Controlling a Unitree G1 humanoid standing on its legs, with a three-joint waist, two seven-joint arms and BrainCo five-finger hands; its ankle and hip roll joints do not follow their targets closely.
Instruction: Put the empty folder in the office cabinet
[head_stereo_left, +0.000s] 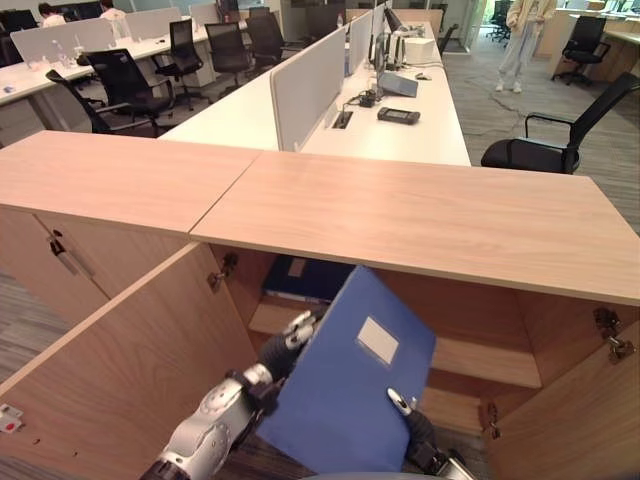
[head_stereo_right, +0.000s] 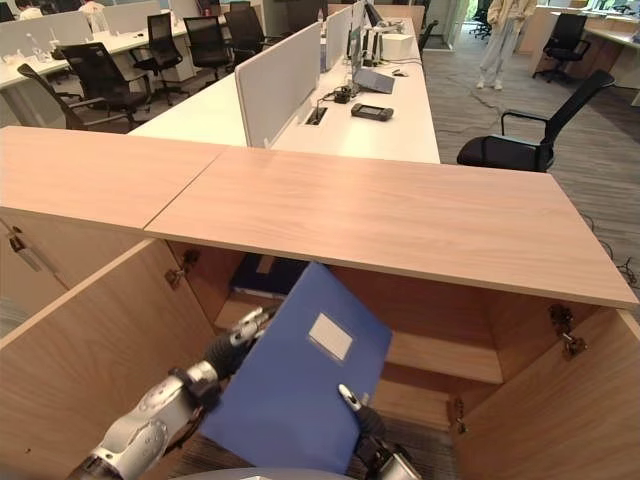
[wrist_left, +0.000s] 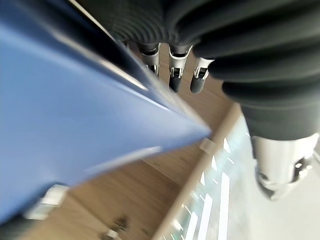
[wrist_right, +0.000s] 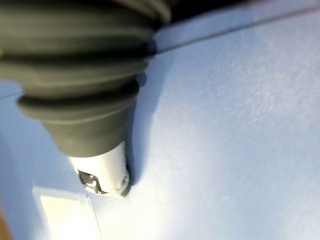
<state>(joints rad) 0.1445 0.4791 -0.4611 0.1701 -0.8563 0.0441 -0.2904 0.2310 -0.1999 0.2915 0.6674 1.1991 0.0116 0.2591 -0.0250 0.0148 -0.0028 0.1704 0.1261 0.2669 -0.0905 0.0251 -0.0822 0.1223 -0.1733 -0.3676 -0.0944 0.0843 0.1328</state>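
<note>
Low wooden office cabinet (head_stereo_left: 420, 215), light wood top, both doors swung open: left door (head_stereo_left: 130, 370), right door (head_stereo_left: 585, 410). Inside, one shelf (head_stereo_left: 480, 358) spans the width. On the shelf, left rear: a dark blue binder (head_stereo_left: 300, 280) lying flat, pale label facing out. A second matching cabinet (head_stereo_left: 110, 180) abuts on the left, door closed. Behind both: long white desk surface (head_stereo_left: 400, 135) carrying a black phone-like device (head_stereo_left: 398, 115).

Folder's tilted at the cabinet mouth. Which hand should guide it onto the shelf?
Probably the right hand: the left is opening at the blue folder's upper edge nearest the shelf, beside the dark folder already there. The right hand pinches the lower edge, so it should guide the folder in.
</note>
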